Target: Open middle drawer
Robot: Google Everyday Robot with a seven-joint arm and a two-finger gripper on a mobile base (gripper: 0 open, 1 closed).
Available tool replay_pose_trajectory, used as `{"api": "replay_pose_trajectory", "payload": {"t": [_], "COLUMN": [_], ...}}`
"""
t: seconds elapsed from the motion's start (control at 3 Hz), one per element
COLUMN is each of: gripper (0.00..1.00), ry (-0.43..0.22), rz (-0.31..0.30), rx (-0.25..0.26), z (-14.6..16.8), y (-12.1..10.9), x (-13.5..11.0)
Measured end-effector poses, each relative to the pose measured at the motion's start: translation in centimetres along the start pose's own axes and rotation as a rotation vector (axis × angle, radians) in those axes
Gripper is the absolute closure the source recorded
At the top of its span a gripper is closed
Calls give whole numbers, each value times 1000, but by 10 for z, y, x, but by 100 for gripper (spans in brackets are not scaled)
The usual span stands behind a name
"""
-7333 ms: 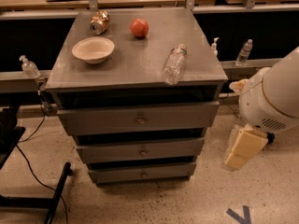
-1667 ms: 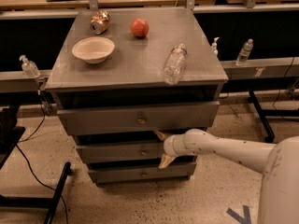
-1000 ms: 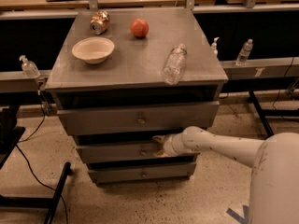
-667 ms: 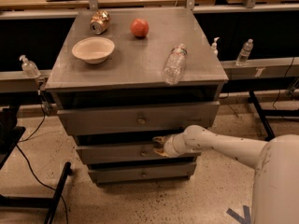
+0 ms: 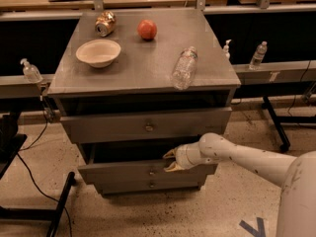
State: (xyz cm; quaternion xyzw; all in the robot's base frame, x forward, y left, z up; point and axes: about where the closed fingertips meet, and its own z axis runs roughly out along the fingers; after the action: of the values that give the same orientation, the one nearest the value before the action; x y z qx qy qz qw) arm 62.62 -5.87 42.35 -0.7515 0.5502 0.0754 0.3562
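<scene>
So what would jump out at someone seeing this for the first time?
Most likely the white robot arm reaching in from the lower right. Its gripper sits at the front of the middle drawer, with pale fingers spread apart. Next, the top of the grey cabinet, which holds a bowl, a can, a red round fruit and a plastic bottle lying on its side.

Three drawers, four bottles, four single things.
Top drawer, middle drawer, bottom drawer; lying bottle at 1 o'clock, small bottle and water bottle at 2, pump bottle at 9; one bowl, one can, one apple at 11 to 12; one gripper at 6, fingers spread.
</scene>
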Motion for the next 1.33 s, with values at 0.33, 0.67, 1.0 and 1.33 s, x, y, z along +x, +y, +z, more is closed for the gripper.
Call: {"api": "replay_pose_trajectory", "payload": {"t": [0.33,0.67,1.0,1.33], "gripper": [56,52,38,37], "ry": [-4,-91,-109,-109], "rz": [4,108,139,139], "rx": [-1,-16,-20,-19], "z": [-3,-29,-35,-36], "y": [1,61,76,75], "x": [-1,-5,-6,-7]}}
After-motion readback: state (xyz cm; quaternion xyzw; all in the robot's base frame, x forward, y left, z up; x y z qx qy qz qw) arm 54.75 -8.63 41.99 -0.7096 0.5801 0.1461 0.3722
